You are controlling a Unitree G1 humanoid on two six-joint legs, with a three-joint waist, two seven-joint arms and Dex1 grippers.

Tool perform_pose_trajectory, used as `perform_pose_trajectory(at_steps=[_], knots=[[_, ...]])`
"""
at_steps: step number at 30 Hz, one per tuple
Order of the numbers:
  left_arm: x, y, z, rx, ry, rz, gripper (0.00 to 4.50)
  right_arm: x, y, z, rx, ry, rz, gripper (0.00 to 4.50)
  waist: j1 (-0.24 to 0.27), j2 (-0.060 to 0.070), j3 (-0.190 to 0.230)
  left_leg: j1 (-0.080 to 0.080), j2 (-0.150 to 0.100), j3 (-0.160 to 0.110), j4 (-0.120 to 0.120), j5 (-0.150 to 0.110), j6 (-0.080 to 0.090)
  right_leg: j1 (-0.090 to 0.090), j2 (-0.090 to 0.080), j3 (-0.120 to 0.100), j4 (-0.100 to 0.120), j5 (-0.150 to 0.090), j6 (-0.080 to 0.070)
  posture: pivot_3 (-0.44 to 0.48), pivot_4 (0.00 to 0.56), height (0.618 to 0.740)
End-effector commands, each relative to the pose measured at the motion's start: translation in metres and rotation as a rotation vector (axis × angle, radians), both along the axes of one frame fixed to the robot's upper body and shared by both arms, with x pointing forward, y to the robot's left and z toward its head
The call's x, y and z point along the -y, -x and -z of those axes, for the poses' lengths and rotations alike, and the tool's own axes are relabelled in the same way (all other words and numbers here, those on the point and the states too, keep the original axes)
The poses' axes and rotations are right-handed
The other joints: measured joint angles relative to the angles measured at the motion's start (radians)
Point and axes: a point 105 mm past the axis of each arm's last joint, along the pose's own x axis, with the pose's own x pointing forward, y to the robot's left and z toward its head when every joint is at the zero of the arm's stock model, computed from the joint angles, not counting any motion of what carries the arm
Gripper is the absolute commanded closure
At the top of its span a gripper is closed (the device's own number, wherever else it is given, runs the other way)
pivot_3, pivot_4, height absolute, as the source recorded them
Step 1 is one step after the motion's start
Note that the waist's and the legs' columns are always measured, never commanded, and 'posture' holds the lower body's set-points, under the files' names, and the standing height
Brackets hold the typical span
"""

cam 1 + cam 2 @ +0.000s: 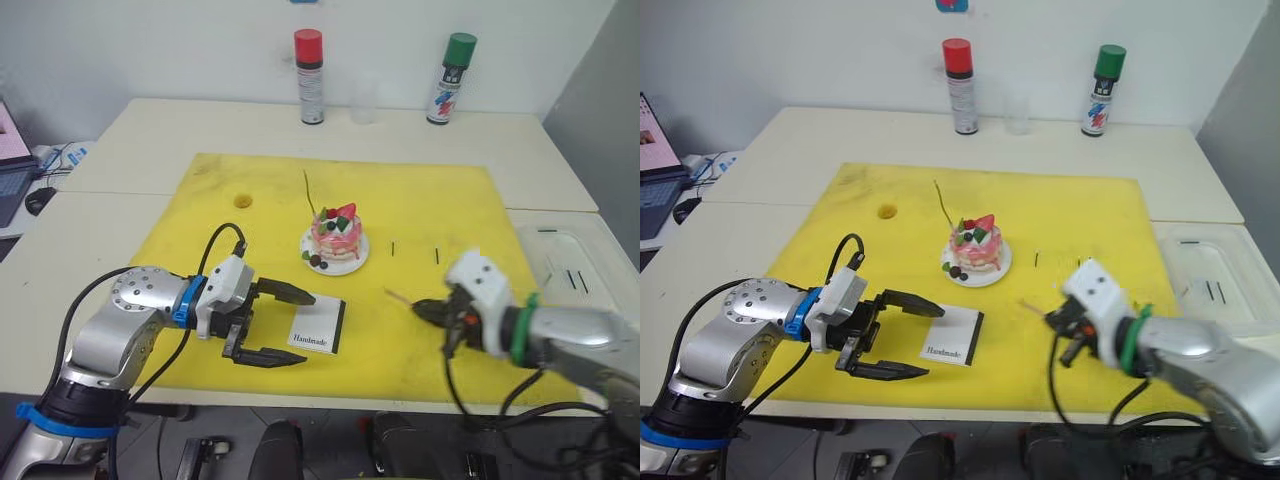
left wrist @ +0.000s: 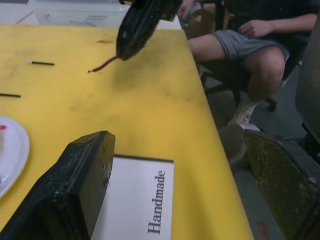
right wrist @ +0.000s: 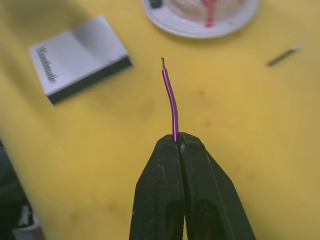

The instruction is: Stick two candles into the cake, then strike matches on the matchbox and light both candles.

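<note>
The pink-and-white cake [image 1: 336,238] sits on its white plate [image 1: 352,263] in the middle of the yellow mat [image 1: 430,200]. A thin yellowish candle [image 1: 309,192] stands stuck in the cake's left side. My right gripper [image 1: 422,310] is shut on the purple candle [image 3: 171,100], which points toward the cake. My left gripper [image 1: 307,328] is open, its fingers either side of the near end of the white "Handmade" matchbox [image 1: 320,325]. Two short dark matches [image 1: 393,249] lie on the mat right of the plate.
A red-capped can [image 1: 310,75], a clear cup [image 1: 362,100] and a green-capped can [image 1: 450,78] stand at the back. A clear container [image 1: 590,250] holding dark sticks sits at the right. A seated person [image 2: 250,35] is beyond the table's edge.
</note>
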Motion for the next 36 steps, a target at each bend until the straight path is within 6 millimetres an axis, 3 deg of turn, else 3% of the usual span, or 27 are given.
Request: perform_pose_trajectory(at_steps=[1, 6, 11, 18, 27, 30, 36], knots=[[0.013, 0.007, -0.016, 0.003, 0.048, 0.060, 0.00, 0.018, 0.005, -0.004, 0.077, 0.059, -0.072, 4.49, 0.001, 0.000, 0.000, 0.000, 0.000, 0.000, 0.000, 0.000, 0.000, 0.000, 0.000, 0.000, 0.000, 0.000, 0.000, 0.000, 0.150, 0.704], [0.024, 0.015, -0.022, -0.017, 0.066, 0.124, 0.00, 0.071, 0.011, 0.016, 0.081, 0.166, -0.062, 4.49, 0.001, 0.000, 0.000, 0.000, 0.000, 0.001, 0.001, 0.000, 0.000, 0.002, 0.000, 0.000, -0.001, -0.001, 0.001, 0.000, 0.150, 0.704], [0.033, 0.018, -0.028, -0.020, 0.091, 0.156, 0.00, 0.100, 0.018, 0.026, 0.086, 0.167, -0.051, 4.49, -0.009, 0.000, 0.000, 0.003, 0.000, 0.002, 0.003, 0.000, 0.000, 0.004, 0.000, 0.001, 0.001, 0.001, 0.004, 0.000, 0.150, 0.704], [0.042, 0.018, -0.030, -0.015, 0.110, 0.164, 0.00, 0.120, 0.025, 0.038, 0.030, 0.166, -0.032, 4.49, -0.014, -0.001, 0.000, 0.016, -0.001, 0.004, 0.003, 0.000, 0.000, 0.016, 0.000, 0.004, 0.002, -0.002, -0.002, 0.000, 0.150, 0.704], [0.048, 0.020, -0.030, -0.018, 0.126, 0.170, 0.00, 0.134, 0.034, 0.048, -0.066, 0.172, -0.033, 4.49, -0.014, -0.001, 0.001, 0.016, -0.001, 0.004, 0.003, 0.000, 0.000, 0.016, 0.000, 0.005, 0.002, -0.002, -0.001, 0.000, 0.150, 0.704], [0.048, 0.019, -0.030, -0.015, 0.130, 0.163, 0.00, 0.137, 0.032, 0.049, -0.069, 0.185, -0.029, 3.85, -0.015, -0.001, 0.001, 0.016, -0.001, 0.004, 0.003, 0.000, 0.000, 0.016, 0.000, 0.006, 0.002, -0.002, -0.001, 0.000, 0.150, 0.704], [0.048, 0.017, -0.030, -0.015, 0.140, 0.128, 0.00, 0.135, 0.036, 0.044, -0.108, 0.172, -0.084, 1.74, -0.015, -0.001, 0.001, 0.017, -0.001, 0.004, 0.003, 0.000, 0.000, 0.016, 0.000, 0.006, 0.002, -0.002, -0.001, 0.000, 0.150, 0.704]])
